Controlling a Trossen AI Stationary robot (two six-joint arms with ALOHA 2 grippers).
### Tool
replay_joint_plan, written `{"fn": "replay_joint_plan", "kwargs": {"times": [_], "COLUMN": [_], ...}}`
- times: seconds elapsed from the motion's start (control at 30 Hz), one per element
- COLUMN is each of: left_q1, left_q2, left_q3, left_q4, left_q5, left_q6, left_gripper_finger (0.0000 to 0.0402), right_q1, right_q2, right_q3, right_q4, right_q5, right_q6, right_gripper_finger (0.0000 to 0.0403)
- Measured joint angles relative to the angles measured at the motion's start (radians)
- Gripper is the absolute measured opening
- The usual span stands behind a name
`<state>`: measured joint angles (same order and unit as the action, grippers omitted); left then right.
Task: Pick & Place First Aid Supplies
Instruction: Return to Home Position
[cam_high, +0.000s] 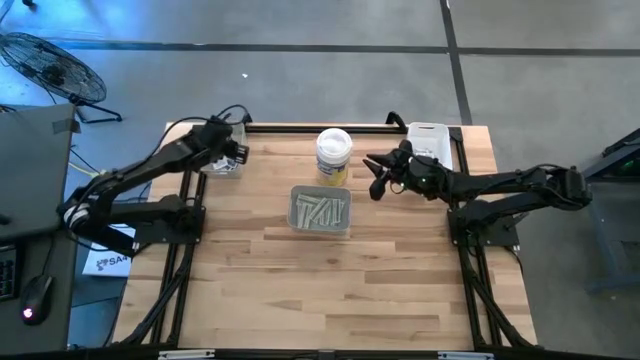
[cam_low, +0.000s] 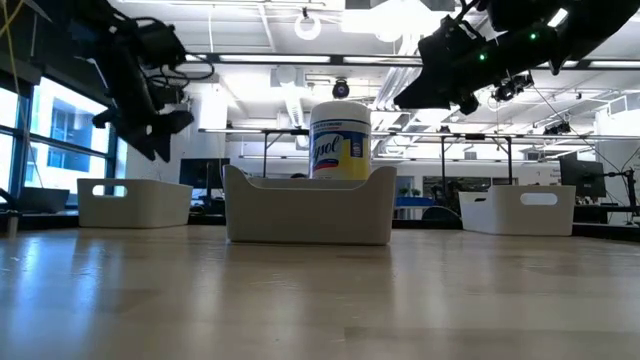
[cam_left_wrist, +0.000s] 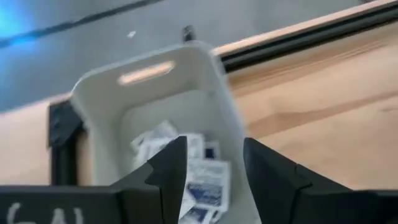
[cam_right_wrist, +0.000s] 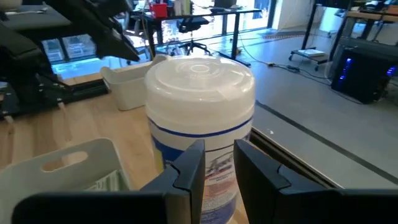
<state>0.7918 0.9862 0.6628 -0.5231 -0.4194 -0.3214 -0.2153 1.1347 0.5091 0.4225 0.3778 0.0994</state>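
Strips (cam_high: 320, 210) lie in the middle tray (cam_high: 320, 233), with the tub (cam_high: 333, 155) just behind. Farther back, left gripper (cam_left_wrist: 214, 149) hangs over a bin (cam_left_wrist: 99, 87) of pads (cam_left_wrist: 204, 183), right gripper (cam_right_wrist: 219, 146) beside the tub, both empty, fingers parted. Sorting looks finished; arms should next retract home.

A wooden bench (cam_high: 330, 280) carried a white wipes tub (cam_high: 333, 155) with a yellow label, upright near the far edge; just in front of it sat a grey bin (cam_high: 320, 232); a white bin (cam_high: 430, 133) stood at the far right corner and a pale bin (cam_left_wrist: 146, 71) near the far left corner, both well apart from the tub; a floor fan (cam_high: 45, 65) stood on the grey floor beyond; a computer mouse (cam_high: 35, 297) glowed red off the bench's left side.
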Motion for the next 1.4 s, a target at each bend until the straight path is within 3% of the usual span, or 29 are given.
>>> {"fn": "replay_joint_plan", "kwargs": {"times": [0.27, 0.57, 0.83, 1.07, 1.17, 1.4], "left_q1": [-0.047, -0.261, -0.282, -0.282, -0.282, -0.282], "left_q2": [-0.074, -0.086, -0.109, -0.177, -0.224, -0.327], "left_q3": [0.000, -0.019, -0.123, -0.185, -0.208, -0.274], "left_q4": [0.144, 0.297, 0.488, 0.522, 0.522, 0.528], "left_q5": [0.254, 0.354, 0.572, 0.593, 0.593, 0.624], "left_q6": [0.131, 0.187, 0.190, 0.162, 0.161, 0.158], "left_gripper_finger": [0.0154, 0.0154, 0.0154, 0.0154, 0.0154, 0.0154], "right_q1": [0.002, 0.110, 0.182, 0.183, 0.183, 0.183], "right_q2": [0.000, 0.000, 0.000, 0.000, 0.000, 0.000], "right_q3": [0.000, 0.000, 0.000, 0.000, 0.000, 0.000], "right_q4": [0.012, -0.018, -0.095, -0.166, -0.164, -0.161], "right_q5": [-0.004, 0.026, -0.016, -0.214, -0.279, -0.303], "right_q6": [-0.007, -0.065, -0.101, -0.098, -0.107, -0.134], "right_gripper_finger": [0.0078, 0.0078, 0.0067, 0.0010, 0.0006, 0.0002]}}
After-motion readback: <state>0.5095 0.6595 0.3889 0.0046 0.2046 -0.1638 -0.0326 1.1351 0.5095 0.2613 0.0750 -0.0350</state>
